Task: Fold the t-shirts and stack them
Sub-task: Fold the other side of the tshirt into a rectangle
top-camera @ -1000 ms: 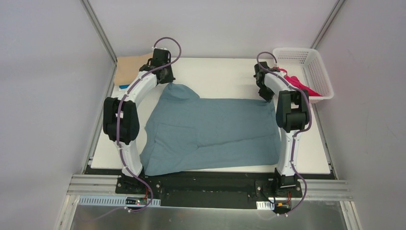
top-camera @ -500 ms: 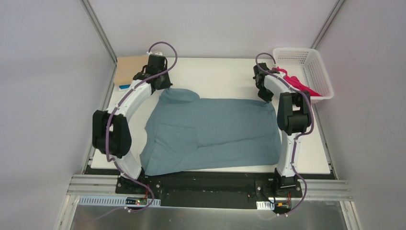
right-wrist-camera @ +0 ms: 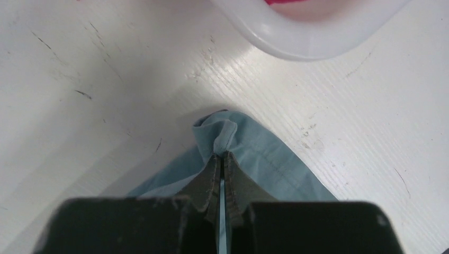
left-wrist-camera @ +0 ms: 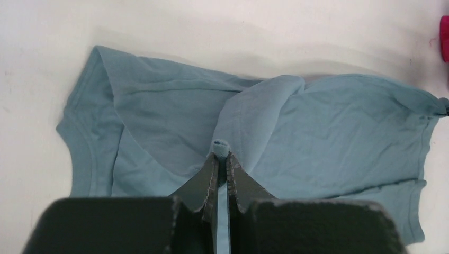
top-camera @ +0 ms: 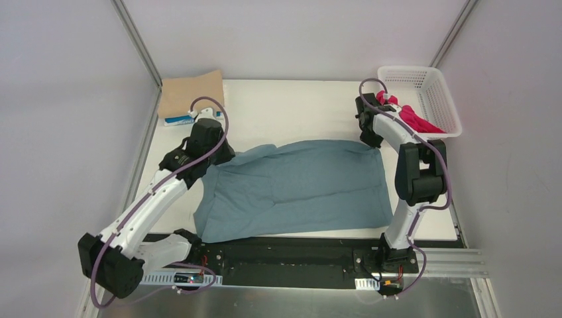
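A dusty teal-blue t-shirt (top-camera: 298, 189) lies across the middle of the table, its far left part lifted and drawn over the body. My left gripper (top-camera: 224, 158) is shut on a small fold of that cloth (left-wrist-camera: 219, 144), seen pinched at the fingertips (left-wrist-camera: 219, 154) in the left wrist view. My right gripper (top-camera: 371, 140) is shut on the shirt's far right corner (right-wrist-camera: 225, 129), low over the table. A tan t-shirt (top-camera: 192, 93) lies folded at the back left on a bright blue one (top-camera: 180, 121). A magenta-red t-shirt (top-camera: 412, 117) hangs in the basket.
A white lattice basket (top-camera: 434, 83) stands at the back right corner, its rim (right-wrist-camera: 312, 47) just beyond the right gripper. The white table (top-camera: 298, 109) runs to grey walls behind and a black rail at the near edge.
The left arm has swung back toward the near side, pulling the shirt's far left part over the body. The right gripper has closed on the far right corner.
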Motion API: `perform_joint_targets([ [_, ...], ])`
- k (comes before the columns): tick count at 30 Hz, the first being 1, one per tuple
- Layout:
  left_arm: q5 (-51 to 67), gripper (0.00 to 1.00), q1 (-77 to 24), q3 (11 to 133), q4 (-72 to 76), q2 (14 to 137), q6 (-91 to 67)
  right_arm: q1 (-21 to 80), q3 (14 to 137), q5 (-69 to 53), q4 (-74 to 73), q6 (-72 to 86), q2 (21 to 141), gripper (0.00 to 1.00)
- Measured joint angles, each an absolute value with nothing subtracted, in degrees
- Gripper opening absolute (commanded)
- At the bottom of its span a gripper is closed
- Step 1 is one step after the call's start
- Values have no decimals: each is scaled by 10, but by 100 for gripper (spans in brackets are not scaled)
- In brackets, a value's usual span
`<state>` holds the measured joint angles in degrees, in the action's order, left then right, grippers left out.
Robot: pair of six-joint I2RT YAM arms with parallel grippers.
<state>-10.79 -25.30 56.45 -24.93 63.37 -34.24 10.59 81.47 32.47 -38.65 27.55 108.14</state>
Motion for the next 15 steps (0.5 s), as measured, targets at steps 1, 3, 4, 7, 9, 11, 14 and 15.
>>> perform_joint_targets([
  [1, -109, 0, -257, 557, -262, 616, -352, 106, 809, 323, -386, 275, 1078, 0],
  [3, -109, 0, -263, 544, -283, 581, -369, 106, 797, 320, -385, 274, 1070, 0],
  [4, -108, 0, -265, 538, -292, 568, -374, 106, 790, 318, -384, 274, 1063, 0],
  [7, -107, 0, -267, 518, -330, 522, -391, 106, 769, 310, -383, 273, 1038, 0],
  [9, -103, 0, -267, 508, -352, 495, -399, 106, 753, 306, -384, 273, 1018, 0],
  [11, -93, 0, -267, 504, -372, 472, -403, 106, 740, 305, -385, 273, 1001, 0],
  [14, -76, 0, -267, 500, -395, 443, -404, 106, 721, 296, -387, 273, 981, 0],
  [15, -72, 0, -267, 499, -406, 435, -405, 106, 714, 292, -388, 274, 975, 0],
])
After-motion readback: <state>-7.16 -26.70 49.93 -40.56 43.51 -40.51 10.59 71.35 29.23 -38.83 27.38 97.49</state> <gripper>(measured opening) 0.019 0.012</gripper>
